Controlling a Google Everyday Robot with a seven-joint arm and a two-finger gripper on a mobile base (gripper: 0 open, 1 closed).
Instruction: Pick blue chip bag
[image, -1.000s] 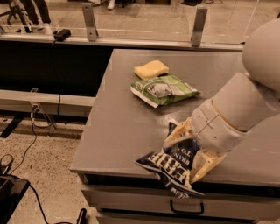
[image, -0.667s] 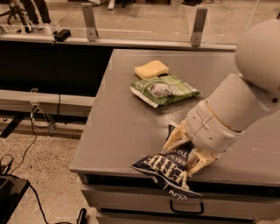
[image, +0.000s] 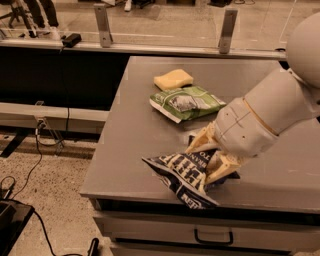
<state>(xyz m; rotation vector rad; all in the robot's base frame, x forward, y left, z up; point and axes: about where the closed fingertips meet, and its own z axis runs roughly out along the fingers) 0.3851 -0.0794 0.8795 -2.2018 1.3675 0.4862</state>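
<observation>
The fingers (image: 202, 142) have just clamped on the blue chip bag (image: 180, 175), and the gripper (image: 199, 166) has nudged it up-left at the front edge of the counter (image: 125, 125), so the lift's probably starting.

Has fat off-white arm segments, smooth shell, thin seam lines round the wrist collar. Swells into a big rounded white housing at far right. Ends in gripper (image: 202, 162) at near table (image: 135, 125) edge, clamped on blue chip bag (image: 182, 177): two tan wedge-shaped fingers (image: 203, 141).
</observation>
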